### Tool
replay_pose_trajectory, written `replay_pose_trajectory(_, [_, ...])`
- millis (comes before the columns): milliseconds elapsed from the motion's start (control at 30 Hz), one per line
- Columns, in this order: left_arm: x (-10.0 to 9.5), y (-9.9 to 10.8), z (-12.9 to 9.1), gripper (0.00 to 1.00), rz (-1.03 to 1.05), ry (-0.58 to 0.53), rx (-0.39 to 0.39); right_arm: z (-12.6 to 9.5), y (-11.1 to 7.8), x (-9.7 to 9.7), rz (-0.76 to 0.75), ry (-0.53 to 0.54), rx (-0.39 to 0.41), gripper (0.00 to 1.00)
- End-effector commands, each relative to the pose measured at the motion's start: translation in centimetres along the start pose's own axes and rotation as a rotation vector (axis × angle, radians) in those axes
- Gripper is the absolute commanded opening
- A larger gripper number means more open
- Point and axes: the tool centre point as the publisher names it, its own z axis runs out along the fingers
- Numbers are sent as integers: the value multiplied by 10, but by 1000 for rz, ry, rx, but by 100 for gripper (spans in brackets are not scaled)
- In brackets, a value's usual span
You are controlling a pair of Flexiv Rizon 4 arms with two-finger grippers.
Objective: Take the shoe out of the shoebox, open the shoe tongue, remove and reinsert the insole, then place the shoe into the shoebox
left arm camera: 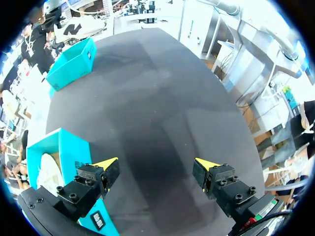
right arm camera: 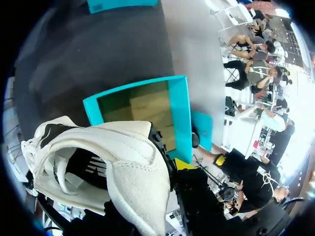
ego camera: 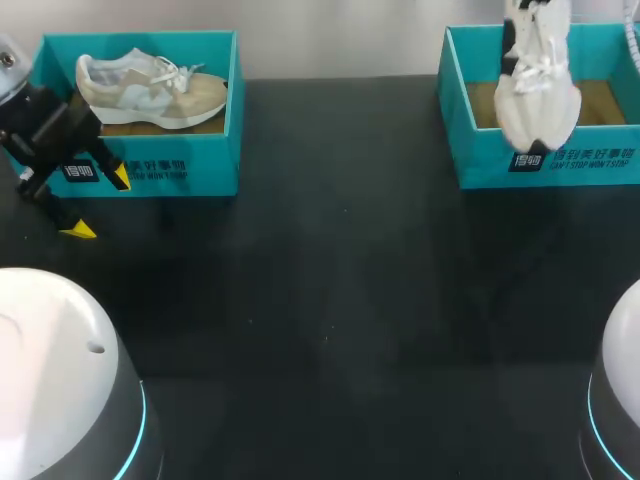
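A white shoe [ego camera: 537, 92] hangs toe-down over the right teal shoebox [ego camera: 545, 165]. My right gripper [right arm camera: 171, 173] is shut on the shoe's heel collar [right arm camera: 133, 162], and the open box [right arm camera: 178, 115] lies below it. One yellow fingertip [right arm camera: 184, 163] shows beside the collar. A beige and white shoe [ego camera: 150, 88] lies inside the left teal shoebox [ego camera: 160, 170]. My left gripper [ego camera: 98, 203] stands open and empty just in front of that box's left corner. In the left wrist view its fingers [left arm camera: 106, 163] are spread wide over bare table, with the left shoebox [left arm camera: 61, 147] beside them.
The dark tabletop [ego camera: 340, 300] stretches between and in front of the two boxes. My arms' round bases [ego camera: 60, 380] sit at the near left and near right corners.
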Motion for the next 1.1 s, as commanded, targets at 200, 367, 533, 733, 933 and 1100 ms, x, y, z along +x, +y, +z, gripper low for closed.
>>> replay_pose_trajectory(200, [1, 0, 0, 100, 0, -1, -2, 21, -44, -71, -35, 88, -189, 0])
replay_pose_trajectory(367, [1, 0, 0, 100, 0, -1, -2, 34, -50, -85, -35, 94, -180, 0])
replay_pose_trajectory(533, [1, 0, 0, 100, 0, -1, -2, 41, -50, -89, -58, 100, -212, 0])
replay_pose_trajectory(733, [1, 0, 0, 100, 0, -1, -2, 66, -62, -92, 18, 169, -236, 0])
replay_pose_trajectory(933, [1, 0, 0, 100, 0, -1, -2, 84, -80, -98, 296, 211, -163, 0])
replay_pose_trajectory(1100, [1, 0, 0, 100, 0, -1, -2, 99, -107, -95, 678, 215, -59, 0])
